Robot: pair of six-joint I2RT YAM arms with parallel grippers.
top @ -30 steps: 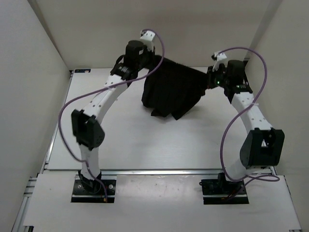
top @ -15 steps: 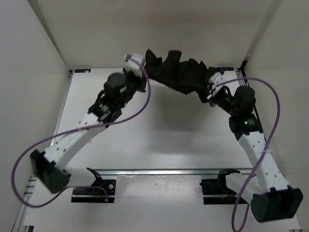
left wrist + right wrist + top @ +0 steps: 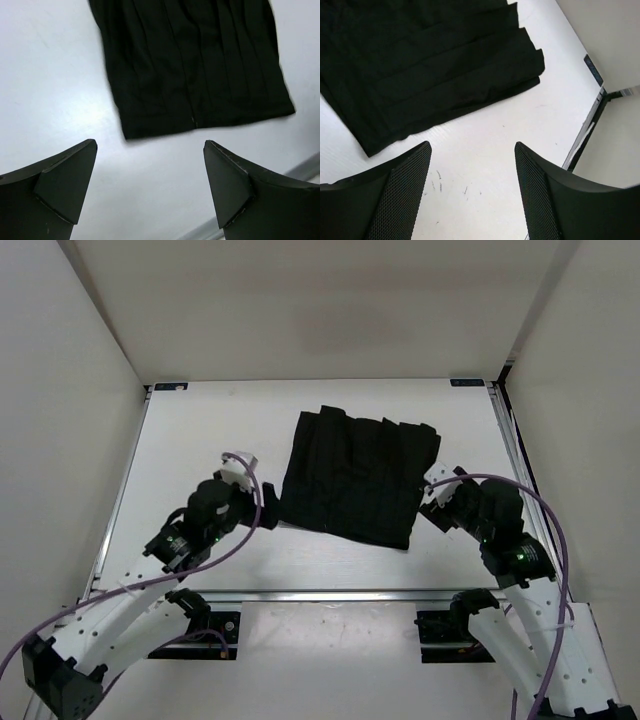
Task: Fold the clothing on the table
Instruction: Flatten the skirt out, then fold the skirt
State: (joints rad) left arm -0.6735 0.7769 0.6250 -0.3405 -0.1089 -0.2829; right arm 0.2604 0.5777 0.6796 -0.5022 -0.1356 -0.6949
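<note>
**Item: clothing** point(image 3: 355, 480), black fabric with pleat-like ridges.
- Location: flat on the white counter point(image 3: 200, 440), in its middle to far half, somewhat right of centre.
- Outline: a rough four-sided panel, a little wider across than it is deep, so the long axis runs left to right. It is wider along the far edge than the near edge.
- Orientation: the ridges run from far edge to near edge. The whole panel is turned slightly, so its right side sits nearer than its left.
- Surface: spread in one layer as far as can be seen, with the far right corner stepped and uneven.

**Item: left jaws.**
- State: spread wide, nothing between them.
- Position: well above bare counter point(image 3: 50, 75), just beside the near left corner of the clothing point(image 3: 195, 65), pointing toward it.

**Item: right jaws.**
- State: parted, holding nothing.
- Position: over bare counter point(image 3: 520, 140), just beside the right edge of the clothing point(image 3: 420, 65), near its near right corner.
</note>
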